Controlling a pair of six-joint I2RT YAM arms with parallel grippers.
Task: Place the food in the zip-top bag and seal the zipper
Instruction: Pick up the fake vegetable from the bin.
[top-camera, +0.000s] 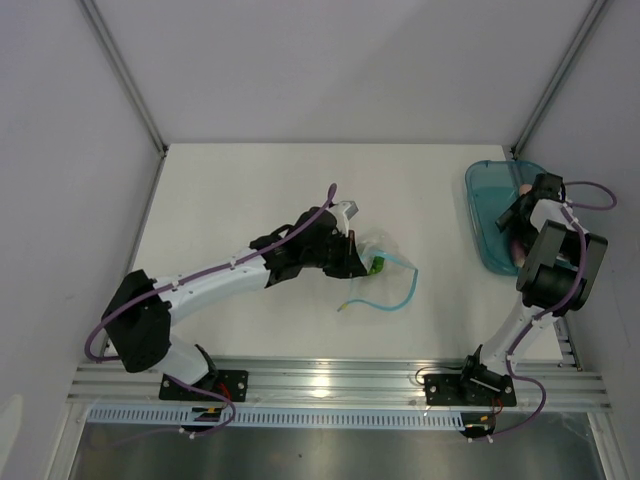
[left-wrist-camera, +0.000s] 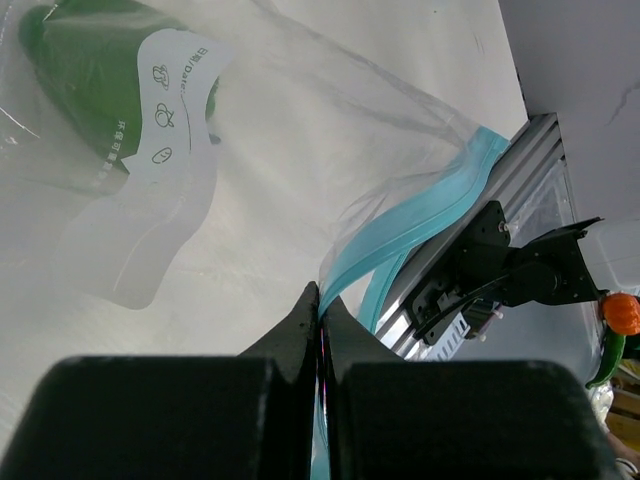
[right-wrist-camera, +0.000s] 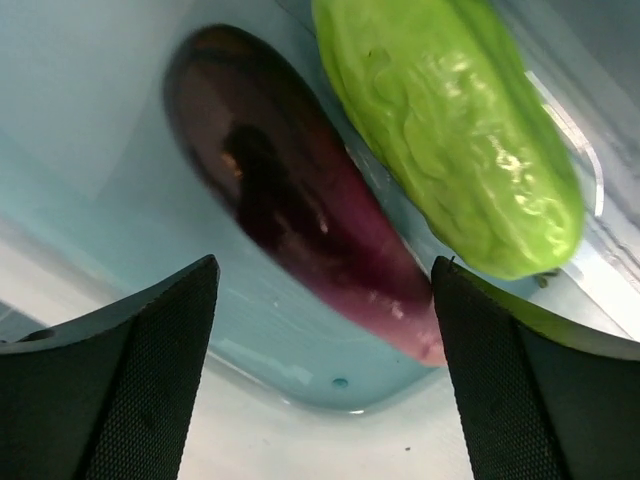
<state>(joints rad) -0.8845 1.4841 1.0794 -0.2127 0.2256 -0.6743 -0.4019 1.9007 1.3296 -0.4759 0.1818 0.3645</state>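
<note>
Nearest us from overhead, a ribbed aluminium rail carries both arms at the white table's near edge. The left gripper reaches mid-table to a clear, crinkly plastic zip-top bag with a green toy bell pepper inside. The right gripper hangs over a teal translucent oval tray, far right.

Left wrist view: black fingers are pressed together, pinching the bag's teal-blue zipper strip.

Right wrist view: fingers are spread around a glossy purple eggplant piece, with a bumpy light green long vegetable just beside it. We judge closing could catch both, or the slick eggplant could squirt free.
</note>
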